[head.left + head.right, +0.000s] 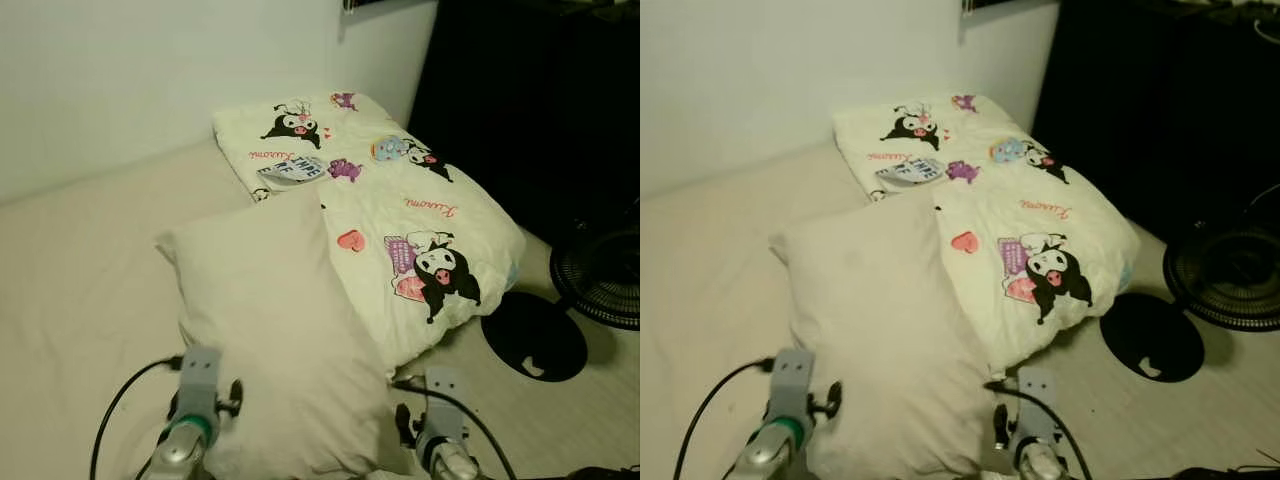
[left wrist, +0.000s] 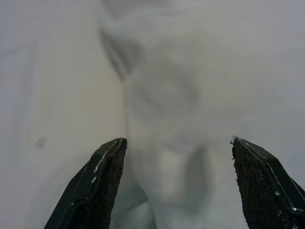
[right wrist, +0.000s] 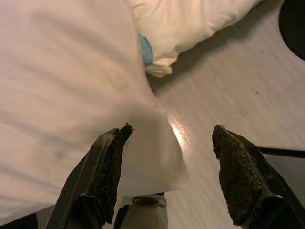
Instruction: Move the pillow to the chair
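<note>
A plain cream pillow (image 1: 275, 340) lies on the pale mattress (image 1: 70, 290), partly over the edge of a printed quilt (image 1: 400, 215). My two arms reach up from below, one on each side of the pillow's near end. The left gripper (image 2: 176, 183) is open, its fingers (image 2: 97, 188) spread before a fold at the pillow's edge (image 2: 162, 109). The right gripper (image 3: 167, 179) is open too, straddling the pillow's near corner (image 3: 157, 143) above the wooden floor (image 3: 228, 86).
The cream quilt with cartoon prints runs back to the white wall (image 1: 120, 70). A floor fan (image 1: 600, 275) and its round black base (image 1: 533, 335) stand on the floor to the right. A dark area (image 1: 540, 90) lies behind them.
</note>
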{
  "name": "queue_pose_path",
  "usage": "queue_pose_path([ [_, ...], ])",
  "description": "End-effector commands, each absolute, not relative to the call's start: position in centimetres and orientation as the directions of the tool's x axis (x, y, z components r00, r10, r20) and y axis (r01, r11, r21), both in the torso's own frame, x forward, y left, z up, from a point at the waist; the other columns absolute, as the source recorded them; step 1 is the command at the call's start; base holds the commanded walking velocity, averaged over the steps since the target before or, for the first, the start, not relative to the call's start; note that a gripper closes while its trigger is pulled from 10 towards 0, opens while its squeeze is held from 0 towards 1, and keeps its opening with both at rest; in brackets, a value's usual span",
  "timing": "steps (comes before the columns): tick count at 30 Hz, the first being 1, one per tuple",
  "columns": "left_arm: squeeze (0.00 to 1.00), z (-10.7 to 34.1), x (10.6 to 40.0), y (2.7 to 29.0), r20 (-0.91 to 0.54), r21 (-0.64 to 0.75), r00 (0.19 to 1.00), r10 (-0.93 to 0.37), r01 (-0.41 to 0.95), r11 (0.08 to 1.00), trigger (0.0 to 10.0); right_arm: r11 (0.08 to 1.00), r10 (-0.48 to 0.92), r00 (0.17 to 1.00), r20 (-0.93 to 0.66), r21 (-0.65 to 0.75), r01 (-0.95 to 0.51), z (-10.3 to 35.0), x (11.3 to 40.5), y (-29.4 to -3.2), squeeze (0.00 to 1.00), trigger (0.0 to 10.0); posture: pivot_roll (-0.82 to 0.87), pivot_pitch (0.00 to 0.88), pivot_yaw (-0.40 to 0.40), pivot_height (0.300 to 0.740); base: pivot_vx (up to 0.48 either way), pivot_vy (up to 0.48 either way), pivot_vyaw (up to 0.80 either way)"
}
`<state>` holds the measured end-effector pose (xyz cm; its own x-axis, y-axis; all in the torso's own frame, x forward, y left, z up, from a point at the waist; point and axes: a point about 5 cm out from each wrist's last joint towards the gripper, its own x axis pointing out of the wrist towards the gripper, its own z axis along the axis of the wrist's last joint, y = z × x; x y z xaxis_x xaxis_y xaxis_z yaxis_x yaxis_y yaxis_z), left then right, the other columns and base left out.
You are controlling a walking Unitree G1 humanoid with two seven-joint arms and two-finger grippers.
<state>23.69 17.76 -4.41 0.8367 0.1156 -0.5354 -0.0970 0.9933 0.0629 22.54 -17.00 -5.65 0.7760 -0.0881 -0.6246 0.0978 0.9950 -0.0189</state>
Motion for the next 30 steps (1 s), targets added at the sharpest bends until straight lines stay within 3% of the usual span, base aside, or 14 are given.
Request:
queue_pose_path([
  [1, 0.00, -4.7, 23.4, 17.7, -0.546, 0.064, 0.829, 0.124, -0.106, 0.992, 10.0, 0.994, -0.095, 0.766, -0.635, -0.021, 0.106, -5.9, 22.2, -17.3, 0.00, 10.0, 0.09, 0.000, 0.045, 0.740, 0.000, 0.000, 0.00],
  [8, 0.00, -3.4, 25.5, 16.7, -0.513, 0.072, 0.855, 0.075, -0.044, 0.996, 10.0, 0.995, -0.070, 0.783, -0.618, -0.099, 0.011, -4.9, 23.6, -18.0, 0.00, 10.0, 0.04, 0.024, 0.045, 0.740, 0.000, 0.000, 0.00],
  [9, 0.00, -3.1, 26.2, 16.3, -0.525, 0.089, 0.849, 0.057, -0.012, 0.996, 10.0, 0.994, -0.097, 0.786, -0.611, -0.097, 0.046, -4.6, 24.2, -18.3, 0.00, 10.0, 0.05, 0.063, 0.049, 0.740, 0.000, 0.000, 0.00],
  [14, 0.00, -3.0, 26.4, 16.0, -0.530, 0.101, 0.847, 0.041, 0.014, 0.995, 10.0, 0.993, -0.114, 0.782, -0.613, -0.082, 0.080, -4.5, 24.4, -18.2, 0.00, 10.0, 0.02, 0.074, 0.073, 0.740, 0.000, 0.000, 0.00],
  [22, 0.00, -3.0, 26.1, 15.5, -0.507, 0.077, 0.860, 0.057, -0.021, 0.997, 10.0, 0.994, -0.106, 0.788, -0.606, -0.072, 0.079, -4.4, 24.7, -17.4, 0.00, 10.0, 0.01, 0.043, 0.106, 0.740, 0.000, 0.000, 0.00],
  [30, 0.00, -2.6, 26.8, 15.4, -0.503, 0.127, 0.862, 0.054, 0.012, 0.992, 10.0, 0.993, -0.117, 0.788, -0.604, -0.075, 0.090, -4.1, 25.2, -17.5, 0.00, 10.0, 0.03, 0.014, 0.064, 0.740, 0.000, 0.000, 0.00],
])
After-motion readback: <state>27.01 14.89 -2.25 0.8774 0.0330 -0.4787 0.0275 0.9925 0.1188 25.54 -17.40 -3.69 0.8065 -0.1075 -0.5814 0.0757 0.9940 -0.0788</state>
